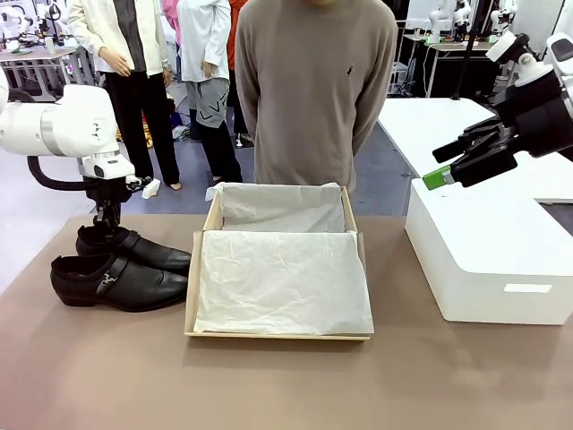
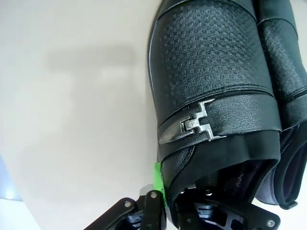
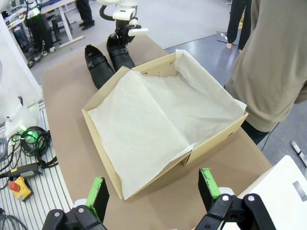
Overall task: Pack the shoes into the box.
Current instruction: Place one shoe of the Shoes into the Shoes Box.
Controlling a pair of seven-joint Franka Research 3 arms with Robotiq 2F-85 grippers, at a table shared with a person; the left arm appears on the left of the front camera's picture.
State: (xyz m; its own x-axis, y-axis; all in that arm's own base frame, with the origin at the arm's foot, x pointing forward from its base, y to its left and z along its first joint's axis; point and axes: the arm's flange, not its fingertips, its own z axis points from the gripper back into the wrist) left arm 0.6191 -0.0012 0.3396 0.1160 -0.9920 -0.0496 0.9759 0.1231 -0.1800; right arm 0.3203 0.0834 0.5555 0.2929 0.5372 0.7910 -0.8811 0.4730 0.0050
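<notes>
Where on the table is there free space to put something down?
Free: the wide table strip along the near edge, before the box and shoes; also the narrow gap between box and white block. Crowded: left side, where the left claw grips the far shoe.

Quick count. There was one brown table (image 1: 286,385). Shoes: two, both black, a near shoe (image 1: 116,282) and a far shoe (image 1: 134,248). I could make out two silver buckles (image 1: 107,279) for sure, one on each shoe. Boxes: two, one cardboard box (image 1: 190,305) with tissue inside (couldn't tell how many sheets) and one white box (image 1: 488,260). Grippers: two, a left gripper (image 1: 107,219) and a right gripper (image 3: 153,187), and the right one showed two green pads (image 3: 98,191). People: one person (image 1: 313,90) at the far edge, plus at least two more farther back.
</notes>
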